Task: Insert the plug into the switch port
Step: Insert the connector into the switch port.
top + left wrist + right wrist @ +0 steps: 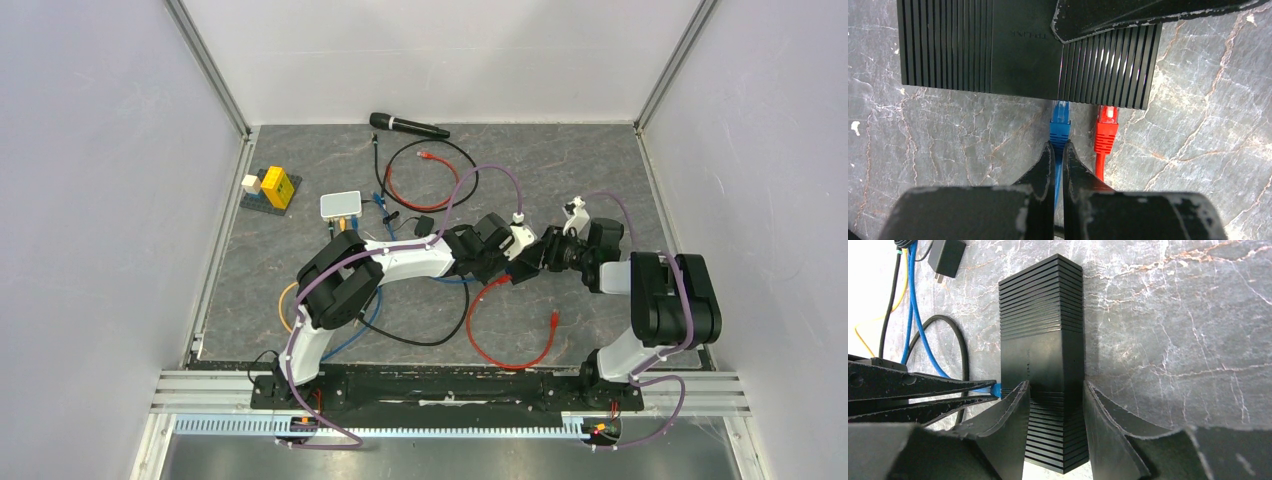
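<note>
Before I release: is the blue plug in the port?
Cannot tell: blue plug reaches the black switch edge beside the red plug, seating hidden.

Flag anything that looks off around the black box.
The blue plug, pinched by the left gripper, shows more of its clear tip outside the black box than the red plug beside it, so it may not be fully seated. Its fingers look chipped at the edges.
</note>
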You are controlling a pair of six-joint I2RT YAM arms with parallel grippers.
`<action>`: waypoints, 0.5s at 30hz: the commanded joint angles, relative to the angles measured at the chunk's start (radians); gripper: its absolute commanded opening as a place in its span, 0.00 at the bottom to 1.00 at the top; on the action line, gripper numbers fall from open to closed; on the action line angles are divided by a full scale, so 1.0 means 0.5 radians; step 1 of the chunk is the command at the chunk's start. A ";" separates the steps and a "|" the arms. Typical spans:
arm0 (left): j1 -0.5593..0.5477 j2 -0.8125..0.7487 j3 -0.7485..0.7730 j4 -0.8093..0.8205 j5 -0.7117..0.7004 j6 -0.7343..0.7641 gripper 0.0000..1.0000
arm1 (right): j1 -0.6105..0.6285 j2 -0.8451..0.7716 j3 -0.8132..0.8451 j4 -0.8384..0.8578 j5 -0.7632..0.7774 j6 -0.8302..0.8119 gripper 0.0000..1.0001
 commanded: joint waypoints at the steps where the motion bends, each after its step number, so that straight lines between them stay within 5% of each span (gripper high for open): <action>1: -0.023 0.072 0.085 0.431 -0.050 0.037 0.02 | 0.072 0.192 -0.141 -0.331 -0.121 0.024 0.44; 15: -0.019 0.117 0.161 0.627 -0.055 0.094 0.02 | 0.227 0.335 -0.205 -0.314 -0.169 0.034 0.43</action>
